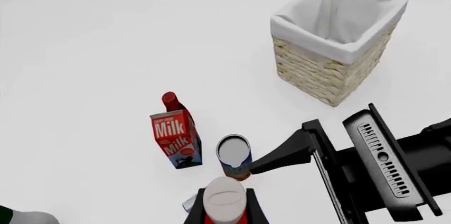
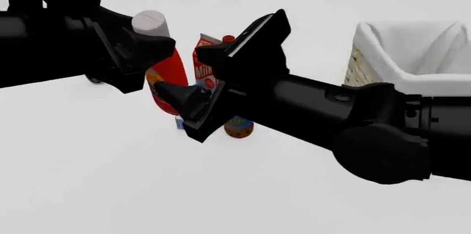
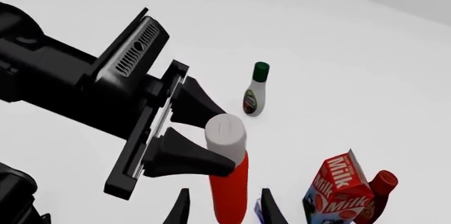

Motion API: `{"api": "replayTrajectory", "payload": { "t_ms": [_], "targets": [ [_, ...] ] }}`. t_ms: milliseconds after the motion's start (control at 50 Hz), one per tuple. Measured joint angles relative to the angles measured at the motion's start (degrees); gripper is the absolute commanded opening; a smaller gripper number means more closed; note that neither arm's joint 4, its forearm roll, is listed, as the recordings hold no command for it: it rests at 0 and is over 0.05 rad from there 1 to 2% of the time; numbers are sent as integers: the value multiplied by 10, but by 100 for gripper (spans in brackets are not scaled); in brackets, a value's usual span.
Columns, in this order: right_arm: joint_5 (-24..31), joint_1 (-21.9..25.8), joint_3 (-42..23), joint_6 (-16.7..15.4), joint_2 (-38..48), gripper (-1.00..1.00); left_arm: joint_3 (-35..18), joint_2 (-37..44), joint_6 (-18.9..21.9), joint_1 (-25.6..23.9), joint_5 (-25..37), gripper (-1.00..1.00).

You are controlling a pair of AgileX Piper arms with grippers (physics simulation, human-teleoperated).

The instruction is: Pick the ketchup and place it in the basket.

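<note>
A red milk carton [image 1: 176, 138] stands upright on the white table [image 1: 92, 65], with a dark red bottle [image 1: 171, 101] just behind it at its 12 o'clock. A can [image 1: 234, 156] stands at the carton's 3 o'clock. A white, green-capped bottle [image 3: 256, 89] stands well apart.

A plain white tabletop [image 2: 110, 190] under soft, even light fills the scene, meeting a pale grey backdrop.

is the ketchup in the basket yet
No, the ketchup is held between the left gripper fingers, up above the table, and the basket holds nothing.
</note>
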Motion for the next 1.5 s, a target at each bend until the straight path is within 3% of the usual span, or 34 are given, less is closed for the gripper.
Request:
{"api": "replayTrajectory", "payload": {
  "t_ms": [1020,1040,1480,1500],
  "targets": [
    [-27,-4,-34,5,82,100,-10,-13,-19,-15,26,-100],
    [-28,-4,-34,5,83,-100,-10,-14,-19,-15,27,-100],
    [-37,-9,-30,1,87,-100,-14,-4,-36,-20,23,-100],
    [-37,-9,-29,1,86,-100,-14,-4,-36,-20,23,100]
  ]
}}
